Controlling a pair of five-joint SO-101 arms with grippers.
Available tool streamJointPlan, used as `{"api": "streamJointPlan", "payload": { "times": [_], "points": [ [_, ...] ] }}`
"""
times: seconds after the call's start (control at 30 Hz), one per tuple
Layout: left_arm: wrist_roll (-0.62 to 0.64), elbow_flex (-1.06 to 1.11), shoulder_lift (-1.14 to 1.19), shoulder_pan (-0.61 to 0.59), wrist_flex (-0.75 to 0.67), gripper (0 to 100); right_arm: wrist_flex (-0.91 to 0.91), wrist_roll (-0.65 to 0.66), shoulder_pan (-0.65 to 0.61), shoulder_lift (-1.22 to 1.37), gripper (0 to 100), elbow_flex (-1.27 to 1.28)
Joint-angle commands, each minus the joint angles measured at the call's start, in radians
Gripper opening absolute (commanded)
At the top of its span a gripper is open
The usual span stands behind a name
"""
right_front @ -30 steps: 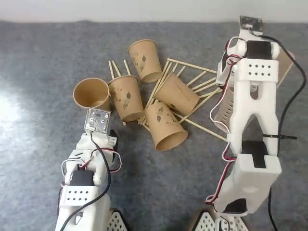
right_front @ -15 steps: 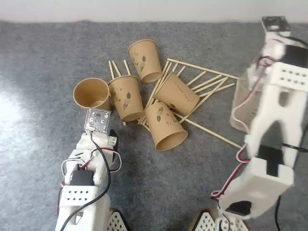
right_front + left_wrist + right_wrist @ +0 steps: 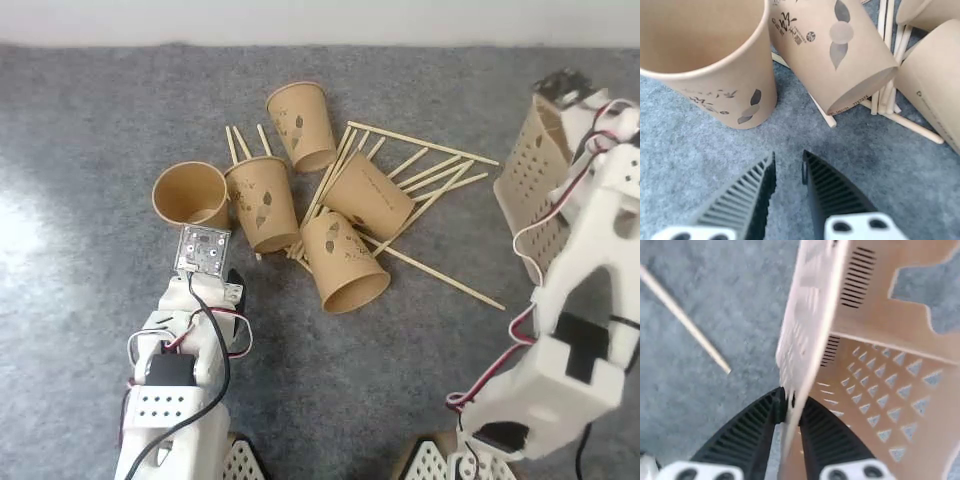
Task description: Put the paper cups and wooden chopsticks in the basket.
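Note:
Several brown paper cups lie in a cluster mid-table: one upright (image 3: pixel 190 195), the others on their sides (image 3: pixel 262 203) (image 3: pixel 301 125) (image 3: pixel 367 195) (image 3: pixel 343 262). Wooden chopsticks (image 3: pixel 425 175) are scattered under and beside them. My left gripper (image 3: pixel 788 167) hovers just above the carpet just short of the upright cup (image 3: pixel 705 55) and a tipped cup (image 3: pixel 840 45), its fingers close together and holding nothing. My right gripper (image 3: pixel 790 405) is shut on the wall of the perforated basket (image 3: pixel 880 365), which stands tilted at the far right (image 3: pixel 530 175).
Grey carpet covers the table, with a pale wall edge along the back. One long chopstick (image 3: pixel 440 272) lies between the cups and the basket; one chopstick end (image 3: pixel 685 320) lies beside the basket wall. The right arm (image 3: pixel 590 300) stands at the right edge.
The right arm has swung to the right with the basket, off the chopstick pile toward the table's right edge. The left arm and the cups have not moved.

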Motion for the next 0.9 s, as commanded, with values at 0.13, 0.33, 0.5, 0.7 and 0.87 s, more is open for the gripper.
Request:
{"api": "streamJointPlan", "payload": {
  "times": [0.13, 0.33, 0.5, 0.7, 0.87],
  "points": [
    [0.002, -0.007, -0.011, 0.005, -0.028, 8, 0.039, 0.267, 0.051, -0.381, 0.6, 0.397],
    [0.002, -0.007, -0.011, 0.005, -0.028, 8, -0.004, 0.301, 0.062, -0.576, 0.6, 0.483],
    [0.002, -0.005, -0.011, 0.005, -0.028, 8, -0.099, 0.203, 0.105, -0.515, 0.6, 0.483],
    [0.002, -0.005, -0.011, 0.005, -0.028, 8, -0.243, 0.170, 0.194, -0.375, 0.6, 0.483],
    [0.002, -0.005, -0.011, 0.005, -0.028, 8, -0.260, 0.170, 0.179, -0.300, 0.6, 0.483]
  ]
}}
